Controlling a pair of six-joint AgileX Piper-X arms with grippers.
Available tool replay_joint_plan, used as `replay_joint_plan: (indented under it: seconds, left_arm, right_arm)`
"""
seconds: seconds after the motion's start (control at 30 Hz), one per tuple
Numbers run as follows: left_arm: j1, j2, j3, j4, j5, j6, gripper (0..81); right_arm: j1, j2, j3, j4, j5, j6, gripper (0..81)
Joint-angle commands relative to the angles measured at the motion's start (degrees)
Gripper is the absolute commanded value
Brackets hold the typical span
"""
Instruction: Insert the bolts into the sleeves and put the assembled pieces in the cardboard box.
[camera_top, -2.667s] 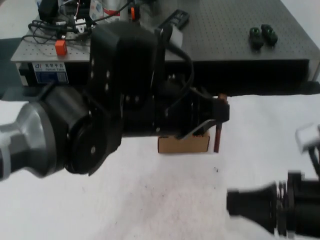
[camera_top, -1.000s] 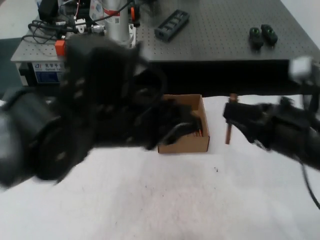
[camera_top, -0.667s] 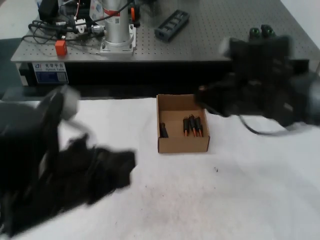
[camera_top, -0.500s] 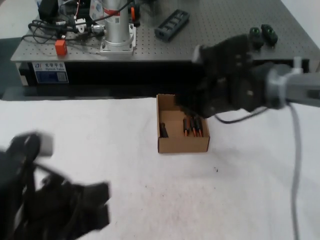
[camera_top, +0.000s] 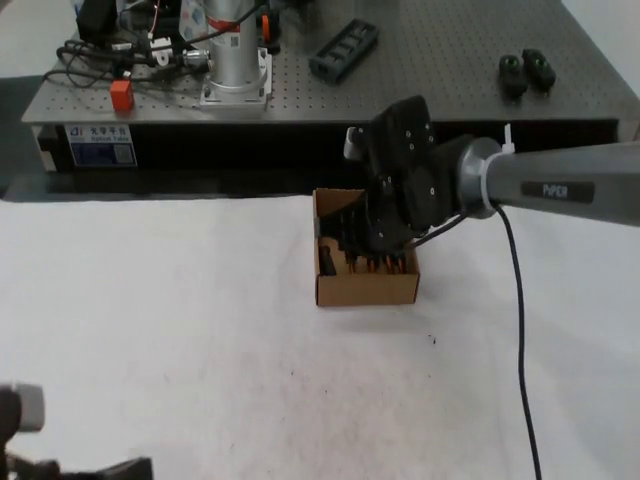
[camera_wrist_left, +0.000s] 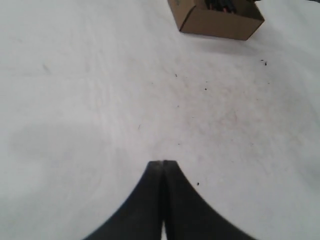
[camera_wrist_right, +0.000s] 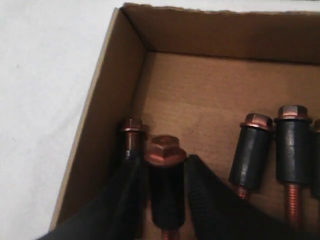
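A brown, open-topped corrugated cardboard box (camera_top: 366, 288) sits on the white, slightly nubby cloth (camera_top: 200, 300) that covers the bench, in front of a black perforated metal breadboard (camera_top: 450, 60). The right arm (camera_top: 560, 188) reaches over the box from the side. The right gripper (camera_wrist_right: 165, 170) is down inside the box, near one side wall.

Its two black, ribbed fingers (camera_wrist_right: 210, 200) are pinching a black cylindrical sleeve with a copper-coloured hex-head bolt through it (camera_wrist_right: 166, 192). The six-sided head stands proud of one end of the sleeve, and a bit of shank shows at the other. The long axis of this held piece runs along the box floor toward the wall facing the wrist camera, head leading. Whether it rests on the cardboard or hangs just above it is hard to say.

Just beside it, against the side wall, lies another copper bolt head (camera_wrist_right: 132, 131), its sleeve mostly hidden by a finger. Three more sleeved bolts (camera_wrist_right: 250, 150) lie side by side farther across the floor. They are parallel to the held one with heads the same way, and have smooth matte sleeves and bright shanks.

The left gripper (camera_wrist_left: 162, 170) is over bare cloth, well apart from the box, its smooth black fingers pressed together tip to tip.
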Motion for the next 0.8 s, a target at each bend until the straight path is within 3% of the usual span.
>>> replay_joint_plan:
  seconds: [0.0, 0.1, 0.2, 0.37, 0.4, 0.6, 0.77]
  left_arm:
    - [0.2, -2.8, 1.3, 3.8, -2.2, -1.1, 0.7]
    - [0.2, -4.6, 1.5, 7.6, -4.4, -1.9, 0.7]
    - [0.2, -6.5, 1.6, 7.6, -4.6, -2.3, 0.7]
    - [0.2, -8.3, 1.6, 8.1, -4.6, -3.2, 0.7]
    - [0.2, -8.3, 1.6, 8.1, -4.6, -3.2, 0.7]
    - [0.2, -8.3, 1.6, 8.1, -4.6, -3.2, 0.7]
    - [0.2, -8.3, 1.6, 8.1, -1.8, -3.7, 0.7]
  right_arm:
    - [-0.5, -1.6, -1.0, 1.6, 0.2, 1.5, 41.0]
    - [-0.4, -5.3, 0.1, 5.3, 0.9, 1.0, 34.9]
    - [0.2, -13.6, 5.6, 6.0, 0.9, -3.0, 22.8]
    - [1.8, -35.2, 23.6, 4.0, 0.9, -5.8, 0.1]
    - [2.0, -40.4, 27.9, 3.4, 0.9, -5.8, 4.1]
    - [2.1, -69.6, 48.4, 5.4, 0.9, -4.9, 4.2]
    - [2.1, -87.2, 59.1, 6.6, 0.3, -4.9, 4.2]
